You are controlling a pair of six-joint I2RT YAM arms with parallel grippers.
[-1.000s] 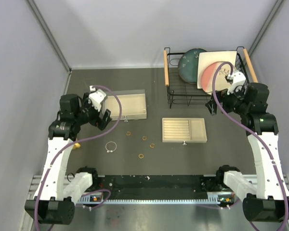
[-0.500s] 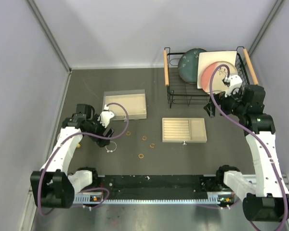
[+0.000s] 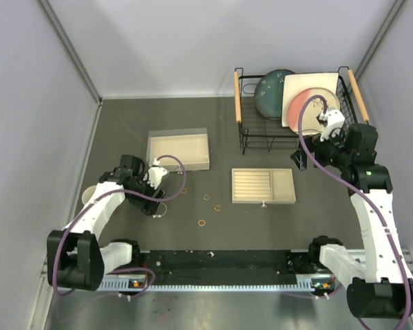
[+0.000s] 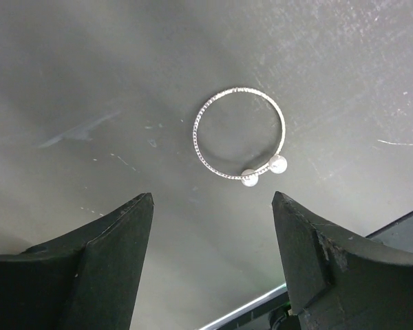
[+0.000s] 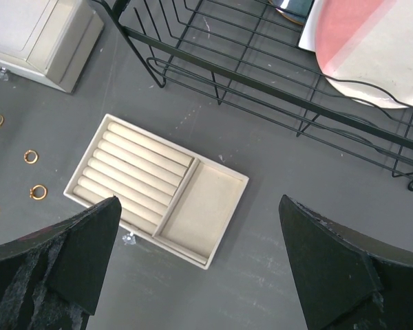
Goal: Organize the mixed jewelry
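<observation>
Bracelet [image 4: 239, 143] flat on the table [image 4: 89, 82], untouched, just ahead of my left gripper [image 4: 212, 199], jaws wide apart, empty, right gripper [image 5: 199, 203] spread wide, empty too

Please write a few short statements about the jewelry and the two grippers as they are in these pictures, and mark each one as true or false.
1. The thin silver wire bracelet, with two pearl-like beads, lies flat on the dark table. True.
2. The left gripper is closed on this bracelet. False: its jaws stand apart and the bracelet lies ahead of them, untouched.
3. The small gold rings sit in the slots of the beige slotted tray. False: the slots are empty, and four rings lie on the table beside the tray.
4. The right gripper is open above the tray and holds nothing. True.
</observation>
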